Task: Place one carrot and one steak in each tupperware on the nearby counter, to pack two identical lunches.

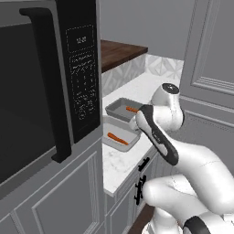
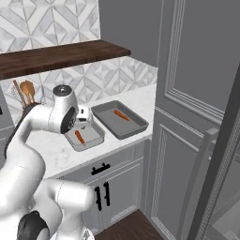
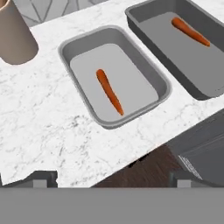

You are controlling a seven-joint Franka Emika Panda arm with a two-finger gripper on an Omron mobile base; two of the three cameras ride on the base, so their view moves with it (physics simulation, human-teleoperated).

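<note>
Two grey tupperwares sit side by side on the white marbled counter [image 3: 43, 118]. One tupperware [image 3: 87, 65] holds a carrot [image 3: 109, 92] lying lengthwise. The other tupperware [image 3: 175, 48] holds a second carrot [image 3: 190, 31]. In the right base view the same pair appears as the smaller-looking tupperware [image 2: 91, 138] with a carrot [image 2: 79, 136] and the wider tupperware [image 2: 129, 126] with a carrot [image 2: 121, 115]. My gripper [image 3: 113, 179] hovers above the counter's front edge by the first tupperware, open and empty. Both steaks are out of view.
A beige utensil holder [image 3: 15, 33] stands on the counter just beyond the tupperwares. A black microwave [image 1: 45, 82] fills the left side. A dark wooden shelf [image 2: 61, 54] runs above the counter. A tall grey cabinet [image 2: 197, 93] closes off the right.
</note>
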